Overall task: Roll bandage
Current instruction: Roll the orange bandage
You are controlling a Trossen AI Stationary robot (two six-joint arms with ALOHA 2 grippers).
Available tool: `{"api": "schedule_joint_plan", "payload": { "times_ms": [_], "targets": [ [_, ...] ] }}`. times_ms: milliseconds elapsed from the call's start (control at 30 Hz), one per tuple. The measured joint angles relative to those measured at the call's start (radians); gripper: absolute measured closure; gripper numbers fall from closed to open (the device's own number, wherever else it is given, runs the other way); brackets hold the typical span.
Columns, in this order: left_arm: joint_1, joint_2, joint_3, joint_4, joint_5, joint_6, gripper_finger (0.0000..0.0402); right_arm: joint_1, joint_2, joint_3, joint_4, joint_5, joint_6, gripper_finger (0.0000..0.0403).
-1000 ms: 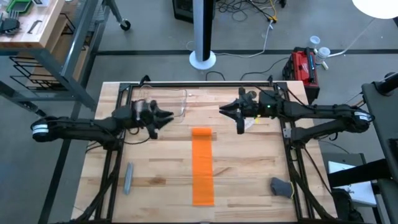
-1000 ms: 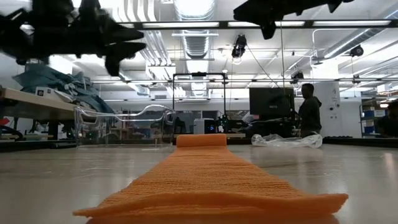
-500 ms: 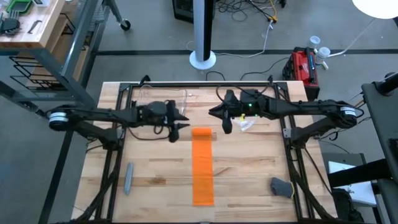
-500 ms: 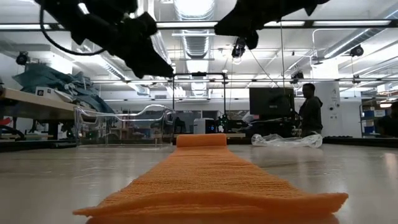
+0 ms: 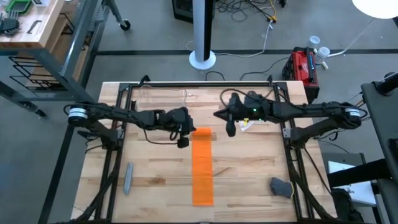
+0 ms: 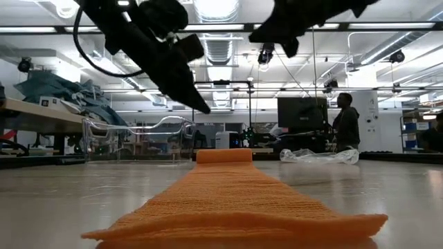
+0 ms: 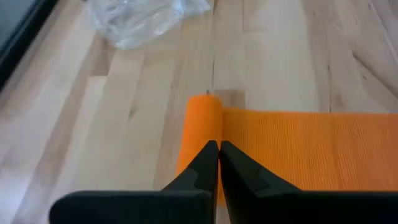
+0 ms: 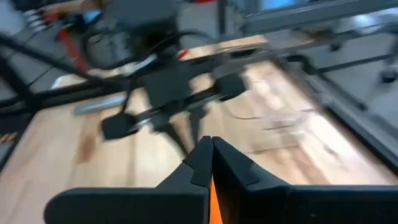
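Observation:
The orange bandage [image 5: 202,168] lies flat on the table as a long strip running from far to near. Its far end is rolled into a short roll [image 7: 202,124] that rests on the wood. My left gripper [image 5: 183,142] is shut. It hangs in the air just left of and above that roll, as the low view shows [image 6: 203,106]. My right gripper [image 5: 231,130] is shut too. It is higher up to the right of the roll [image 6: 291,48] and holds nothing.
Crinkled clear plastic wrap [image 5: 249,123] lies under the right arm. A clear plastic container [image 5: 163,99] stands at the far left. A grey bar [image 5: 128,177] lies near left, a dark grey lump [image 5: 281,186] near right. A person [image 6: 344,126] stands in the room behind.
My left gripper has travelled toward the table's right and come down toward the bandage's rolled far end, tipping its fingers downward. My right gripper has shifted a little toward the left. The bandage has stayed where it was.

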State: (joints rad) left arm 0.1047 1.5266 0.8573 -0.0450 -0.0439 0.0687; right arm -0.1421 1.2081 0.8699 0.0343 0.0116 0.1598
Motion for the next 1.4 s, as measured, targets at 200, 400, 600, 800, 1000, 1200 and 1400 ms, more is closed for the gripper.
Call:
{"api": "schedule_joint_plan", "payload": {
  "times_ms": [200,400,600,800,1000,1200,1400],
  "targets": [
    [-0.004,0.034,-0.003,0.029,-0.057,-0.055,0.0401,-0.003,-0.095,-0.182,0.082,0.079,0.035,0.0402],
    [-0.006,0.042,-0.001,0.050,-0.115,-0.082,0.0401,-0.022,-0.136,-0.314,0.211,0.096,0.062,0.0403],
    [-0.010,0.094,-0.004,0.037,-0.125,-0.061,0.0401,-0.028,-0.215,-0.330,0.232,0.085,0.060,0.0403],
    [-0.071,0.149,-0.003,0.062,-0.300,0.020,0.0401,-0.029,-0.300,-0.337,0.188,0.086,0.053,0.0403],
    [-0.085,0.179,0.018,0.069,-0.334,0.048,0.0401,-0.029,-0.326,-0.364,0.180,0.116,0.050,0.0403],
    [-0.085,0.186,0.032,0.061,-0.332,0.058,0.0401,-0.029,-0.321,-0.368,0.180,0.121,0.057,0.0403],
    [-0.085,0.189,0.031,0.068,-0.306,0.056,0.0401,-0.029,-0.307,-0.368,0.183,0.128,0.063,0.0403]
  ]
}}
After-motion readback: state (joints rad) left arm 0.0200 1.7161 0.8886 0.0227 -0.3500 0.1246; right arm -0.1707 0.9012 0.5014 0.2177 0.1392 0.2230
